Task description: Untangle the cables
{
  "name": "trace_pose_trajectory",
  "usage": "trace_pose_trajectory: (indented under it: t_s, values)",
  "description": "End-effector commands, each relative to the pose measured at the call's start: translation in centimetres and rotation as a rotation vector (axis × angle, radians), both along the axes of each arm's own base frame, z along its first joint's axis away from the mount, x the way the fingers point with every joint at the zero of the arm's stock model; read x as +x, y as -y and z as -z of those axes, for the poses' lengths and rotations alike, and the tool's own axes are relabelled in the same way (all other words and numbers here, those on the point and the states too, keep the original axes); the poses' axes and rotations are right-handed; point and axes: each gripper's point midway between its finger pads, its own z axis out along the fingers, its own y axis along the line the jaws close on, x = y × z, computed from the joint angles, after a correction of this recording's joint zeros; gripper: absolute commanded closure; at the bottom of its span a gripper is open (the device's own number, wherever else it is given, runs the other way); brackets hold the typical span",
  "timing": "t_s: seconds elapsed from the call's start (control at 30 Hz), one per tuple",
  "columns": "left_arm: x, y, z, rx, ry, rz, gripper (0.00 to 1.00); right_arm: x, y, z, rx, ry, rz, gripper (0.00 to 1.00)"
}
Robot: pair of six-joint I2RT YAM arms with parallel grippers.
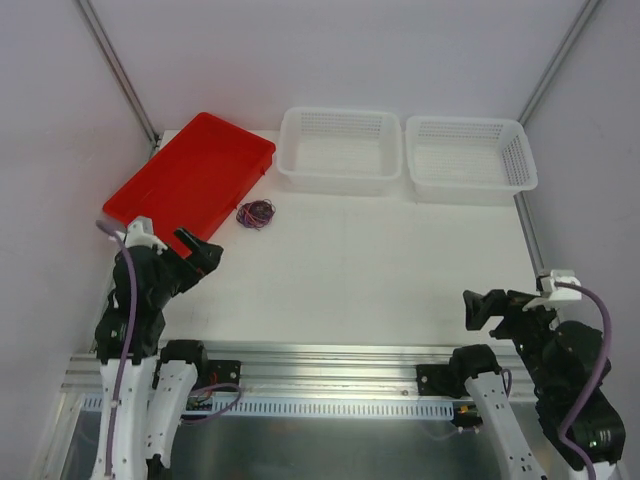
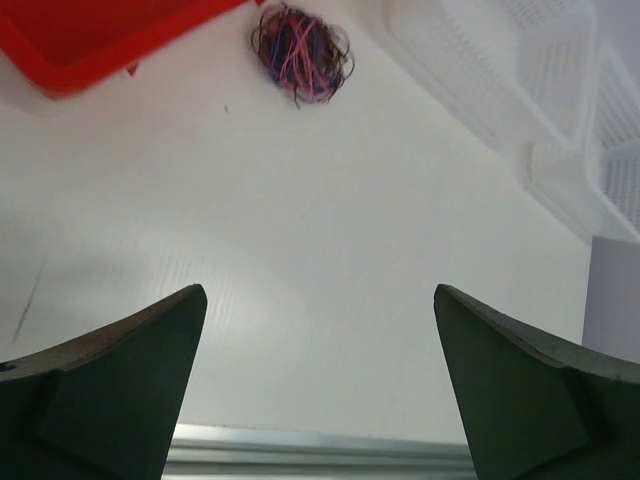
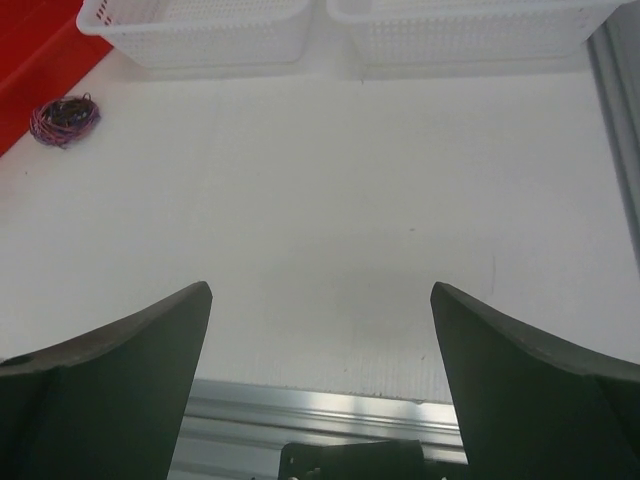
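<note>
While wide open, left claw (image 2: 320,295) and right claw (image 3: 320,290) empty; cables (image 2: 302,53) bunched beside red tray (image 1: 190,180)

- Left arm (image 1: 135,300) — folded up above its base, wrist leaning forward and toward the right.
- Left gripper (image 1: 200,250) — jaws spread wide, empty, dark fingers (image 2: 120,380) pointing ahead.
- Right arm (image 1: 560,365) — folded low over its base, wrist turned toward the left.
- Right gripper (image 1: 480,306) — jaws equally wide apart, empty.

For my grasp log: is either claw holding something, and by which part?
Nothing is held. The left claw and the right claw are open and empty; the cables lie untouched beside the red tray.
</note>
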Motion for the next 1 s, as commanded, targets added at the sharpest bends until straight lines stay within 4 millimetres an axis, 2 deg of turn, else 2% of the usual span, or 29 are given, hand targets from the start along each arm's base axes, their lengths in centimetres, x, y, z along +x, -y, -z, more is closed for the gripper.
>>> trace_pose_trajectory:
  t_s: [0.0,0.03,0.13,0.27,0.3,0.33,0.37,0.4,0.43,0.47,0.5,0.53,0.6,0.63,0.7,0.73,0.8,0.83,0.9,0.93,0.97]
  values:
    - [2.5,2.5,-0.2,-0.127,-0.110,0.088,0.01,1.5,-2.5,1.3,0.081,-0.115,-0.079,0.03]
    - [3.7,2.8,1.2,-0.138,-0.203,0.102,0.01,1.6,-3.4,1.7,0.090,-0.145,-0.128,0.03]
    - [5.8,2.6,1.6,-0.143,-0.275,0.084,0.01,1.8,-4.1,2.3,0.129,-0.183,-0.143,0.03]
    - [9.9,1.6,3.6,-0.084,-0.352,-0.019,0.01,2.0,-4.6,3.0,0.176,-0.191,-0.143,0.03]
    - [10.9,2.1,3.2,-0.066,-0.334,-0.018,0.01,2.1,-4.7,3.5,0.183,-0.203,-0.144,0.03]
    - [11.8,2.3,4.4,-0.051,-0.367,-0.032,0.01,2.1,-4.8,3.8,0.190,-0.216,-0.145,0.03]
    - [12.7,1.7,4.9,-0.012,-0.369,-0.093,0.01,2.1,-4.9,4.1,0.199,-0.223,-0.143,0.03]
    - [13.7,2.6,4.6,0.001,-0.349,-0.087,0.02,2.1,-5.0,4.4,0.206,-0.233,-0.144,0.03]
    - [14.6,2.9,6.0,0.023,-0.386,-0.098,0.03,2.1,-5.3,4.9,0.223,-0.250,-0.149,0.03]
    - [15.4,3.3,6.3,0.024,-0.388,-0.113,0.03,2.2,-5.4,5.1,0.231,-0.253,-0.152,0.03]
    - [16.6,3.7,5.9,0.045,-0.357,-0.131,0.03,2.2,-5.5,5.3,0.240,-0.255,-0.156,0.03]
    - [17.4,3.9,7.4,0.068,-0.389,-0.146,0.04,2.0,-5.9,5.6,0.249,-0.266,-0.175,0.03]
    - [19.2,3.6,7.4,0.099,-0.374,-0.197,0.06,1.9,-6.2,5.7,0.260,-0.261,-0.191,0.03]
    - [20.1,3.8,8.9,0.119,-0.406,-0.201,0.07,1.8,-6.6,5.7,0.267,-0.262,-0.213,0.03]
    - [21.8,4.1,8.9,0.126,-0.402,-0.211,0.09,1.6,-7.0,6.1,0.267,-0.265,-0.241,0.03]
    - [22.5,4.1,10.5,0.146,-0.438,-0.220,0.09,1.5,-7.3,6.3,0.270,-0.272,-0.261,0.03]
    - [24.0,4.4,10.8,0.153,-0.437,-0.228,0.10,1.6,-7.4,6.8,0.272,-0.287,-0.268,0.03]
    - [24.4,4.4,12.3,0.171,-0.470,-0.231,0.10,1.5,-7.5,7.0,0.272,-0.291,-0.272,0.03]
    - [25.3,4.6,13.0,0.179,-0.479,-0.227,0.12,1.7,-7.6,7.5,0.271,-0.298,-0.274,0.03]
    - [25.5,4.6,14.3,0.190,-0.509,-0.227,0.12,1.7,-7.6,7.6,0.272,-0.300,-0.275,0.03]
    - [25.8,4.7,14.7,0.192,-0.514,-0.232,0.13,1.7,-7.6,7.7,0.273,-0.299,-0.274,0.03]
